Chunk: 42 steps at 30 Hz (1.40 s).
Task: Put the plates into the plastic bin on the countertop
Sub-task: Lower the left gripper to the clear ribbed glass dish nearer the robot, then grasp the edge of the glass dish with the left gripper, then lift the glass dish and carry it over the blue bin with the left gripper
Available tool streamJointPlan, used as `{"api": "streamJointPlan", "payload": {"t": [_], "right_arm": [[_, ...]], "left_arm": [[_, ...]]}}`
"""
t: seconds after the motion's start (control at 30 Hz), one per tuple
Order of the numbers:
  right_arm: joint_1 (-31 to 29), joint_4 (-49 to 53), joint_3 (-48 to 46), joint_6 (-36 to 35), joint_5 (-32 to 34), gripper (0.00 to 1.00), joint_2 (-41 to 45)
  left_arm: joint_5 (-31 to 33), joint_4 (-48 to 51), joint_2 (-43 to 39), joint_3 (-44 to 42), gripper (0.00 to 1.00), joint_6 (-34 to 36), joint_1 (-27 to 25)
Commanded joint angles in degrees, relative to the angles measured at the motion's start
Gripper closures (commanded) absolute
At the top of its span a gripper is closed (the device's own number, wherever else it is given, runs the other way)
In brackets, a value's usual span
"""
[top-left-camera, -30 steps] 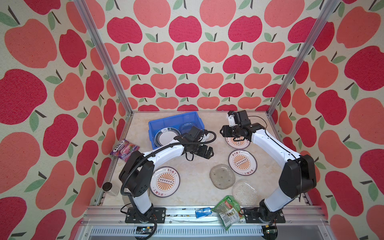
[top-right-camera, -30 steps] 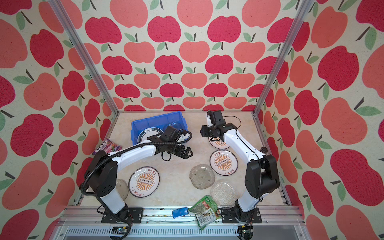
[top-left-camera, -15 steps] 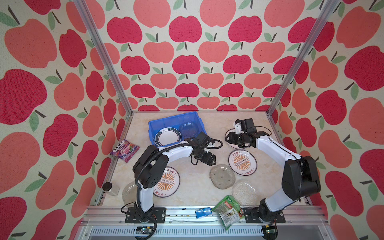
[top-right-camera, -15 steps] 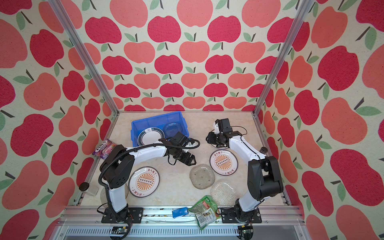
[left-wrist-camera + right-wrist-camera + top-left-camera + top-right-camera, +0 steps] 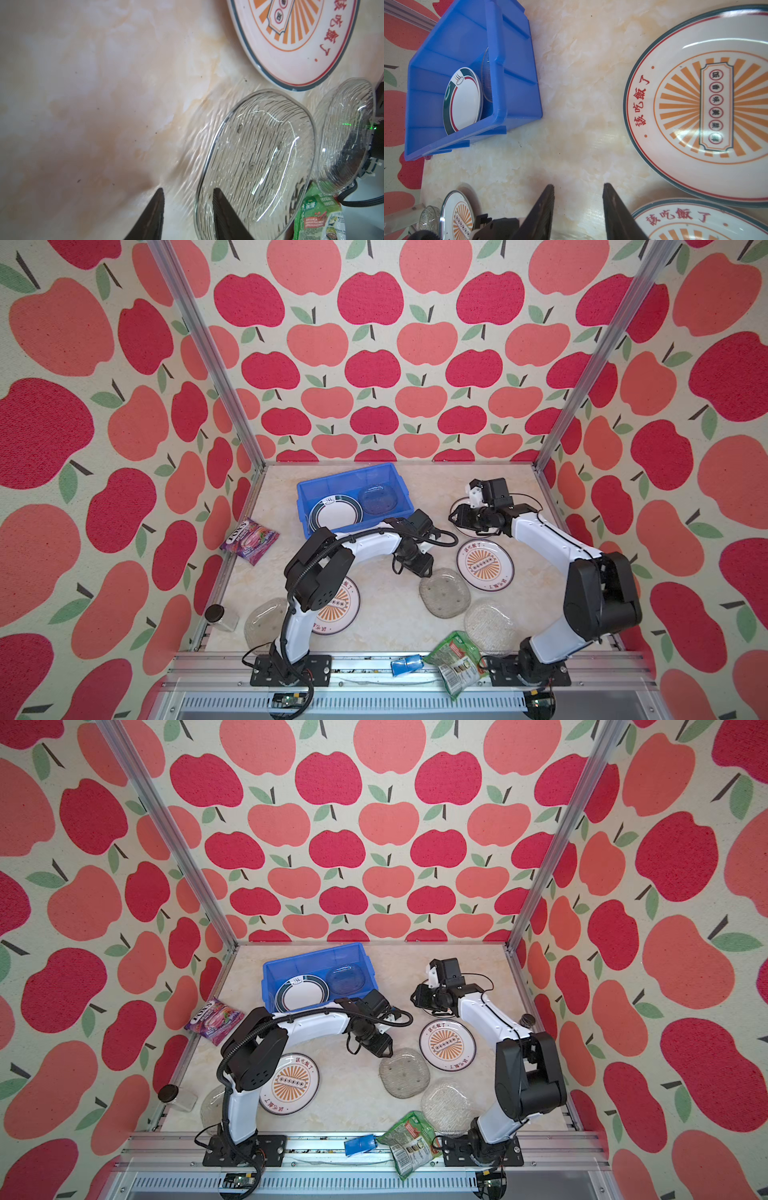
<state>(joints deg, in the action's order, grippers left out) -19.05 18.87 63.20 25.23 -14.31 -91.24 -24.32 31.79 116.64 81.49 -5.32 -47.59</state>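
Presently a glass plate (image 5: 444,592) at the middle of the countertop (image 5: 386,622) is being picked up. The left gripper (image 5: 188,190) has its jaws apart astride the rim, not yet pinching. Next they would need to close and carry it to the bin (image 5: 303,508) at the back edge. The right gripper (image 5: 578,185), jaws spread on nothing, hovers by sunburst plates (image 5: 485,565). Visible: four glass plates, three sunburst, one dark-rimmed plate (image 5: 336,512); two sit binned.

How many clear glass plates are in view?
4 glass plates: one in the blue bin, one mid-counter at the left gripper, one beside the green snack bag, one front left, partly behind the left arm. Others may be stacked unseen.
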Motion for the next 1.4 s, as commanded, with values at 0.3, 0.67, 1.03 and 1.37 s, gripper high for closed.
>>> {"api": "streamJointPlan", "payload": {"t": [0.3, 0.67, 1.03, 1.37], "right_arm": [[2.1, -0.8, -1.8, 0.9, -2.0, 0.58, 1.8], [2.6, -0.6, -2.7, 0.5, -2.0, 0.58, 2.6], [3.7, -0.7, -3.3, 0.6, -1.8, 0.58, 3.4], [3.7, -1.4, -1.8, 1.7, -2.7, 0.58, 2.5]], "left_arm": [[-2.3, 3.7, 2.6, 3.0, 0.77, 0.2, -0.2], [-5.2, 4.2, 3.7, 3.8, 0.76, 0.0, 0.0], [-5.6, 4.2, 4.0, 4.0, 0.96, -0.7, 0.6], [-4.8, 4.7, -5.0, -0.2, 1.0, -1.0, 8.1]]}}
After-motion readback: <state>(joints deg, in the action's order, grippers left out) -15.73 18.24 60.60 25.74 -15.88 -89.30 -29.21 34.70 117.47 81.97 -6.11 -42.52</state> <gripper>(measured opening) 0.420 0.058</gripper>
